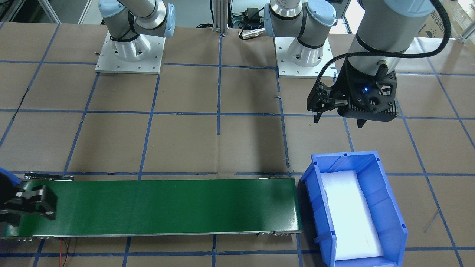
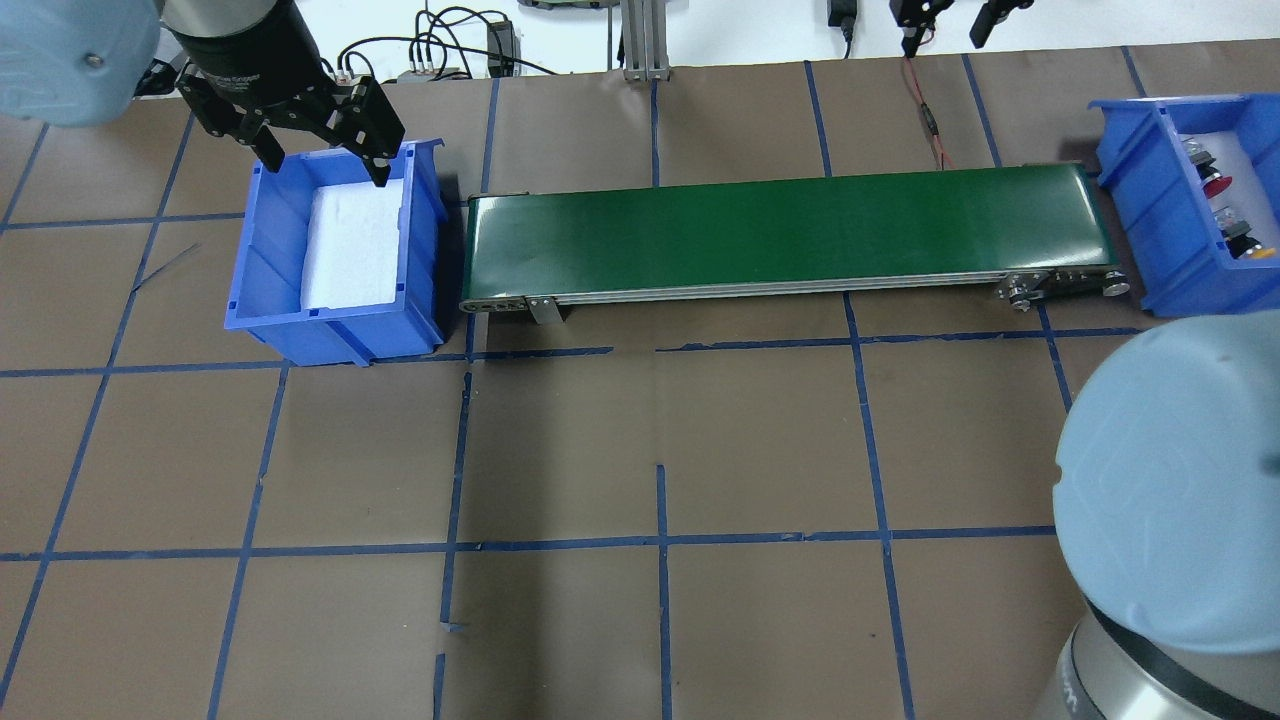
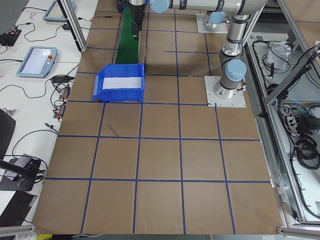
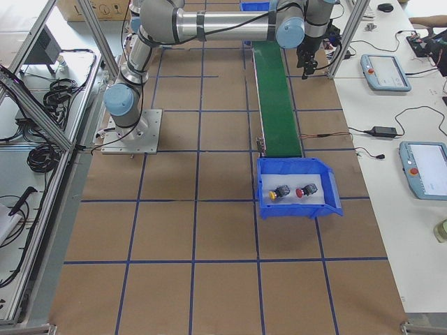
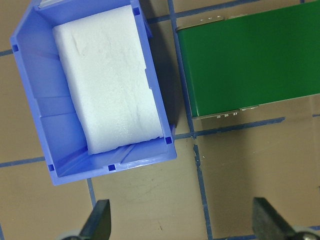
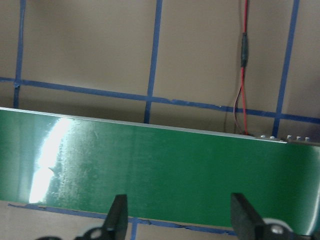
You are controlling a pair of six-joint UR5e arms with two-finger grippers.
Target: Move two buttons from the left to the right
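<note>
The red-capped button [image 2: 1211, 181] and the yellow-capped button [image 2: 1243, 243] lie on white foam in the blue bin [image 2: 1150, 200] at the right end of the green conveyor belt [image 2: 790, 235]. Both show in the exterior right view, yellow [image 4: 281, 192] beside red [image 4: 306, 190]. My left gripper [image 2: 325, 165] is open and empty, above the far rim of the left blue bin [image 2: 262, 300], which holds only white foam [image 5: 107, 85]. My right gripper [image 2: 945, 40] is open and empty, high over the belt's right part, as the right wrist view [image 6: 181, 220] shows.
A red wire [image 6: 243, 80] runs on the table behind the belt's right end. Blue tape lines grid the brown table. The two arm bases [image 1: 130, 55] [image 1: 306, 59] stand at the robot's side. Tablets and cables lie on the side bench [image 4: 384, 73].
</note>
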